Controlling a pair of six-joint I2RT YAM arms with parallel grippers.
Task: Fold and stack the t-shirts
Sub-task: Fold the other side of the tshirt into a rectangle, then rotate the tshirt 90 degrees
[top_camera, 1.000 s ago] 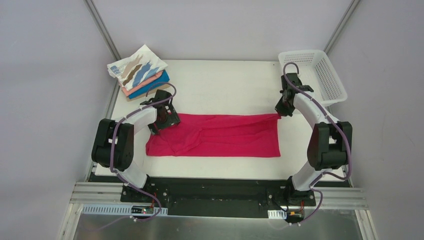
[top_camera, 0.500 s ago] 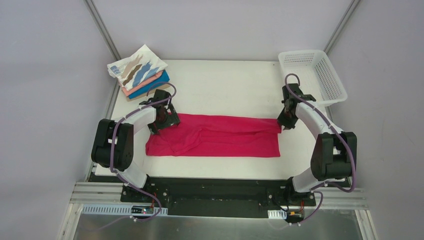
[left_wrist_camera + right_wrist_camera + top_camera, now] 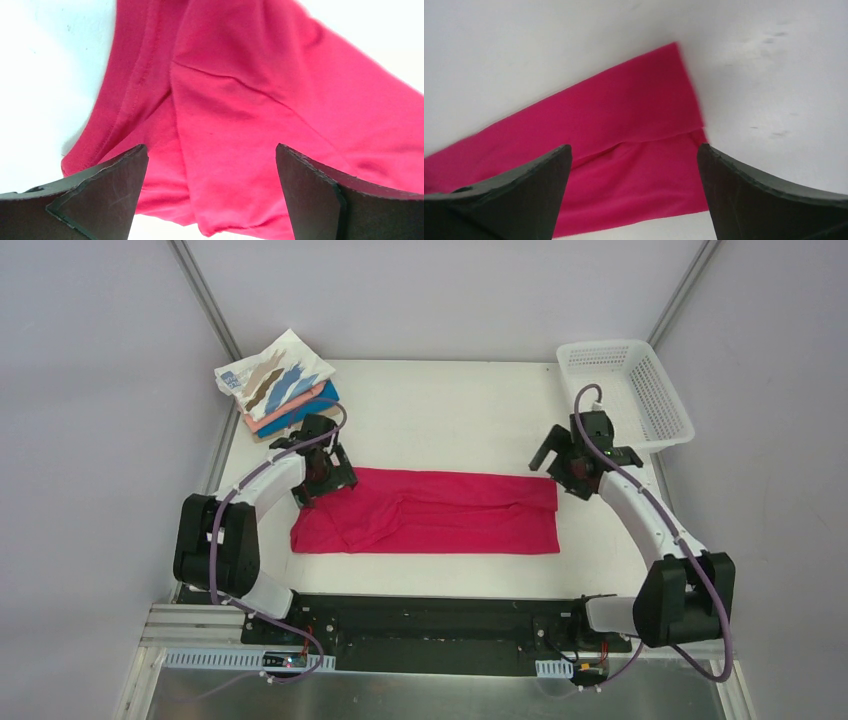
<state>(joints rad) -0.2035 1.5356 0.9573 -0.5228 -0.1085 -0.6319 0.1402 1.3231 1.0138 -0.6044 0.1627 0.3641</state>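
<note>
I work in a robotics lab cell, a test rig rather than a lived-in room. My white tabletop (image 3: 450, 410) is boxed in by plain grey panels (image 3: 430, 290) fixed to bare aluminium posts (image 3: 205, 300). My left arm (image 3: 265, 480) and right arm (image 3: 640, 510) are bolted to a black base plate (image 3: 440, 615) on slotted aluminium rail (image 3: 200, 625), with purple cables (image 3: 225, 540) exposed and a small circuit board (image 3: 290, 662) at the near edge.
</note>
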